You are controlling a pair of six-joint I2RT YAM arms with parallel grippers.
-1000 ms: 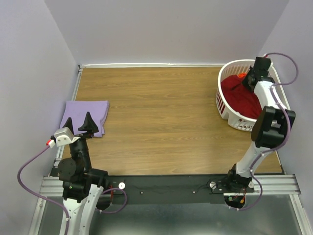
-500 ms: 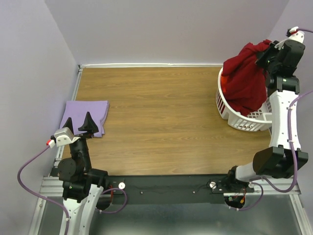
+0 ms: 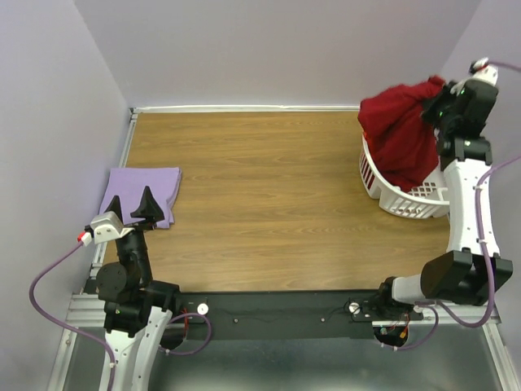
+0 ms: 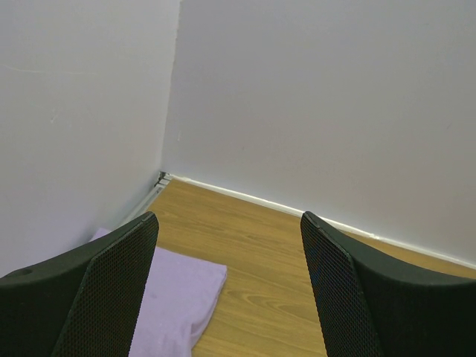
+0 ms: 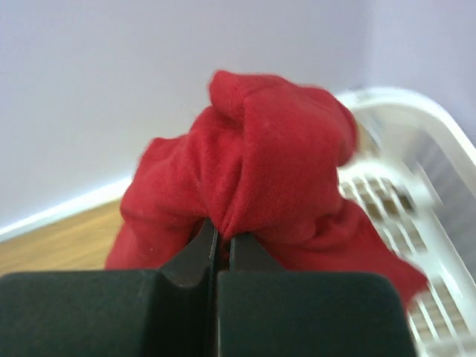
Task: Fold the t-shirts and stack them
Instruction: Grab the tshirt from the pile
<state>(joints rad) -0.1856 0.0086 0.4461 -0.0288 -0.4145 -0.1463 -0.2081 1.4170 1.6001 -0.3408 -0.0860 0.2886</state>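
Note:
My right gripper is shut on the dark red t-shirt and holds it bunched, high above the white lattice basket at the far right; its lower part still hangs into the basket. In the right wrist view the shirt is pinched between my closed fingers, gripper. The folded lavender t-shirt lies flat at the table's left edge; it also shows in the left wrist view. My left gripper is open and empty, high above its near edge. The orange-red t-shirt is hidden.
The basket rim shows in the right wrist view. Purple walls close in the table on the left, back and right. A metal rail runs along the near edge with both arm bases.
My right gripper has risen from inside the basket with the dark red t-shirt, lifting it high, then shifted slightly left. The left arm has not moved.

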